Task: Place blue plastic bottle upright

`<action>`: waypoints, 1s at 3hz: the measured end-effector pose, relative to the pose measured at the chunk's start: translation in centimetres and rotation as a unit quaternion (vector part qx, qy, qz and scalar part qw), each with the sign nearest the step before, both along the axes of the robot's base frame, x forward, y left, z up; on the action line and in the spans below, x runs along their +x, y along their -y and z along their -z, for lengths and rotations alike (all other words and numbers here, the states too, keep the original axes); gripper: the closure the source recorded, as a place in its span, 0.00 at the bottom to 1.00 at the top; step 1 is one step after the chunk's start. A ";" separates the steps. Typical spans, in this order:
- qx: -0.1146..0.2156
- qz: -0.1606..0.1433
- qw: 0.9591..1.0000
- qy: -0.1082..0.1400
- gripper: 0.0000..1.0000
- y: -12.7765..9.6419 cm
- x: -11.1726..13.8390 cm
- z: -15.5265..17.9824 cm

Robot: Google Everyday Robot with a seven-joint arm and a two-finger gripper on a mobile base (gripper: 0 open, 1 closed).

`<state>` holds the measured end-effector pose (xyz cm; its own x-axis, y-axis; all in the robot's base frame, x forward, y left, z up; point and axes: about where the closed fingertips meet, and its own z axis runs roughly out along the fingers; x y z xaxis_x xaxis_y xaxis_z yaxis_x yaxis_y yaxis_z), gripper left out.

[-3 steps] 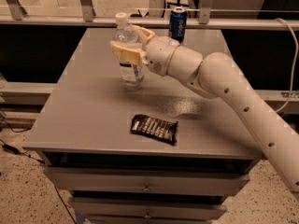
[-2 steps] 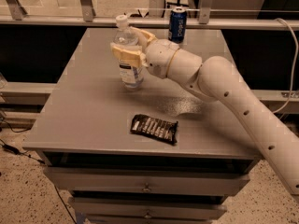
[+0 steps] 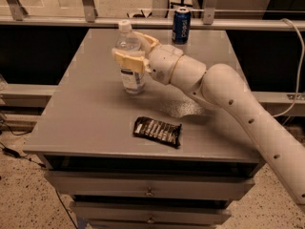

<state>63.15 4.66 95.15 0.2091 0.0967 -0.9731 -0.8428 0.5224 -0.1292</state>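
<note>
Item: small clear plastic water bottle (image 3: 128, 49) with a white screw cap (image 3: 125, 26) and a pale bluish-white label (image 3: 132, 76).
Bottle position: on the grey square table (image 3: 86, 118), toward 10 o'clock from the middle of the top, well in from the left edge.
Bottle attitude: upright, cap uppermost. The base appears to meet the table surface, though contact beneath it cannot be confirmed.
Tool: two-finger gripper (image 3: 127, 46) with tan fingers (image 3: 129, 62), set at the bottle's upper half, below the shoulder.
Tool state: jaws opening, wider than the bottle. One finger lies across the near side and the other passes behind the far side. They do not both bear on the bottle, and nothing is held.
Arm: white jointed arm (image 3: 228, 89), coming in from 4 o'clock at the lower right and reaching across to the bottle. The wrist is just right of the bottle.
Can: dark blue metal soda can (image 3: 181, 25), upright at about 1 o'clock by the far edge, well apart from the bottle.
Packet: black foil snack packet (image 3: 157, 131), lying flat at 6 o'clock near the front edge, apart from the bottle and left of the arm's forearm.
Storage: grey drawers (image 3: 147, 190) under the tabletop, shut.
Surroundings: metal railing (image 3: 57, 20) running behind the table at 12 o'clock, and a white cable (image 3: 298, 56) hanging at 3 o'clock, off the table.
</note>
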 end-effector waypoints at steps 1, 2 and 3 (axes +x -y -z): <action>0.000 0.003 1.000 -0.001 0.01 0.2 -0.3 0.3; -0.003 0.006 1.000 -0.003 0.00 0.3 -0.5 0.4; -0.023 0.008 1.000 -0.012 0.00 0.9 -0.9 0.5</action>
<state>62.26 3.74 94.66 0.1861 0.0492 -0.9813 -0.8380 0.5294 -0.1324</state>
